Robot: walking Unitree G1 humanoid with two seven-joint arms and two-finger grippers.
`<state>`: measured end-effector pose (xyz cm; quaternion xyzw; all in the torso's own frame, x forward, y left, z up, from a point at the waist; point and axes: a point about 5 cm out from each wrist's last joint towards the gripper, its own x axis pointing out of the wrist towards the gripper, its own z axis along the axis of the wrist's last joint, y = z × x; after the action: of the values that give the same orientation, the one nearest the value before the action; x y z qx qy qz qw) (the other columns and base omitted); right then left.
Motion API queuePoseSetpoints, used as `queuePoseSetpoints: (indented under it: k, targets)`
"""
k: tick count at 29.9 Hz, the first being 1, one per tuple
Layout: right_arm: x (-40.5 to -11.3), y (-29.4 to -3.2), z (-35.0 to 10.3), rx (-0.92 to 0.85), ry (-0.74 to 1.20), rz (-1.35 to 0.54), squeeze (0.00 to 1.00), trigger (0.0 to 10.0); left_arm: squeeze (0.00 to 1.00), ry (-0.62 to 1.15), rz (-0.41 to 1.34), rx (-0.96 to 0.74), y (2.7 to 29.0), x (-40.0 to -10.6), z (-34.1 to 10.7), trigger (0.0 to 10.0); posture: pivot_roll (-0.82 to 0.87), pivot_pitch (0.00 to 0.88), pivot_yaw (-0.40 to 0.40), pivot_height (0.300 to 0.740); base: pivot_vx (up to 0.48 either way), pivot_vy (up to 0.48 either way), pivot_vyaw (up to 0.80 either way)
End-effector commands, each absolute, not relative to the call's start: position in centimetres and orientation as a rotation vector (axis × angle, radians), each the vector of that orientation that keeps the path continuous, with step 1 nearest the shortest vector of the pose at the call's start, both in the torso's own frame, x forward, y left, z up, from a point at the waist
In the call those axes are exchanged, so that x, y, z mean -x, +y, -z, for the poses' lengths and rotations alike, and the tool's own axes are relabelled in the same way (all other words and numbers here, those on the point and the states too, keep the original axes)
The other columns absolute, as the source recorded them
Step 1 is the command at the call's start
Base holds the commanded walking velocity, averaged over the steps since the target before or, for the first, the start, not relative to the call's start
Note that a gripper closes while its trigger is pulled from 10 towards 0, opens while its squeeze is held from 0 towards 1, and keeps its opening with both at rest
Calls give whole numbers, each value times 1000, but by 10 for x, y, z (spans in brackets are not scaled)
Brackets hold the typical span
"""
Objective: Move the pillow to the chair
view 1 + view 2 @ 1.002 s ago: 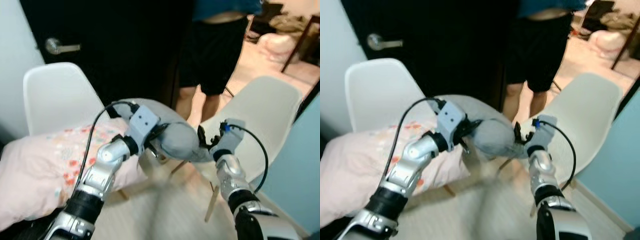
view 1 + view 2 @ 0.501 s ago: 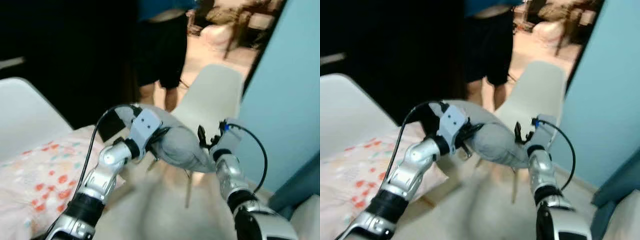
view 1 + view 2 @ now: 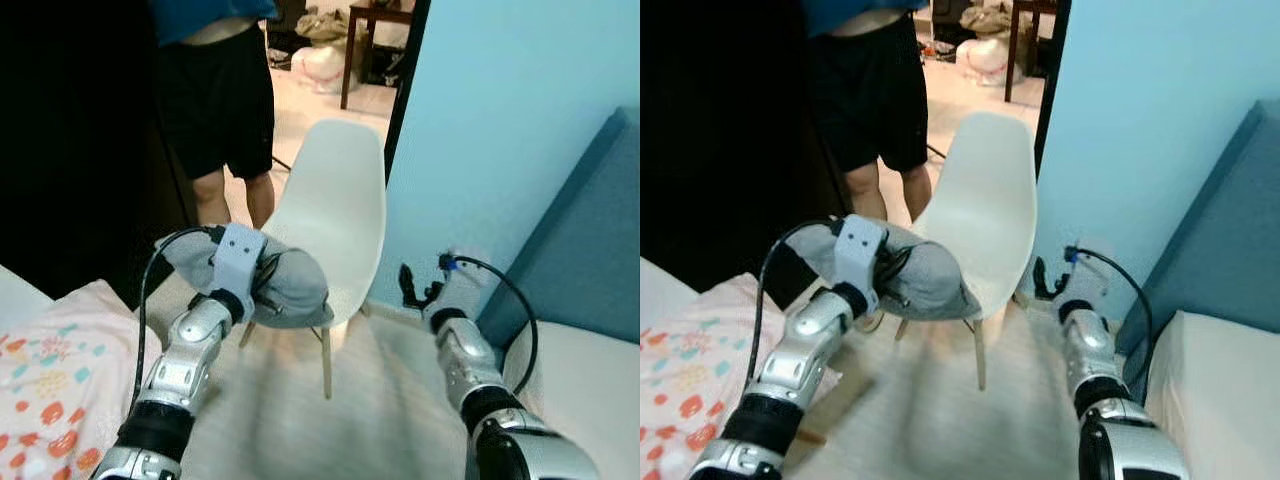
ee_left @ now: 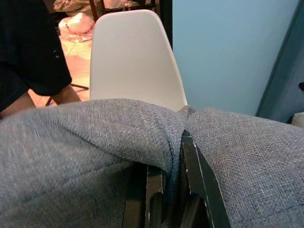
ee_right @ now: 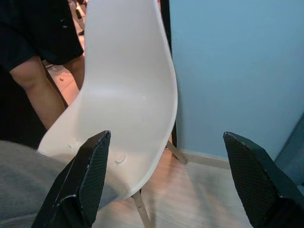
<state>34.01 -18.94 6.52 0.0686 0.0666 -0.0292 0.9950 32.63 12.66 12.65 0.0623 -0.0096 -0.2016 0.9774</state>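
Since a second ago my view has swung to the right: the first white chair and most of the floral pillow have slid off to the left, and the second white chair [image 3: 335, 215] now stands square in front of me against the light blue wall [image 3: 500, 130]. My right gripper [image 5: 166, 175] has let go of the grey pillow [image 3: 285, 285], which it was touching a second ago; its two black fingers [image 5: 85, 180] now stand wide apart with nothing between them, held in the air to the right of the chair's seat.

My left gripper [image 4: 166, 185] carries the pillow alone. In my left wrist view the grey cloth is bunched and pinched between my two fingers, folding over them on both sides. The pillow hangs in the air at the front left edge of the chair's seat, just overlapping it from my head view; I cannot tell whether it touches the seat.

A corner of the floral pillow [image 3: 45, 380] shows at the lower left. A person [image 3: 215, 100] in black shorts and a blue top stands behind the chair, to its left, near a dark doorway. A darker blue panel [image 3: 590, 240] rises on the right, with a pale cushioned surface [image 3: 1230, 390] below it.
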Motion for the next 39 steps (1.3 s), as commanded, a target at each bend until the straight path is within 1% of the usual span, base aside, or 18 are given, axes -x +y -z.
queuePoseSetpoints:
  k: [1,8,25,39]
  targets:
    - [-339,-186,-61,-128,160,45,0,10000,0,-113,418,-126,121,-329,-145,10000,26,0,-53,740,0,0,0]
    - [-339,-182,-61,-126,158,25,0,10000,0,-122,408,-133,118,-331,-145,10000,29,0,-55,740,74,0,0]
    - [-341,-177,-64,-123,148,7,0,10000,0,-139,403,-127,124,-330,-149,10000,36,0,-53,740,362,0,0]
    - [-340,-178,-63,-139,140,14,0,10000,0,-141,419,-135,122,-331,-148,10000,35,0,-43,740,368,0,0]
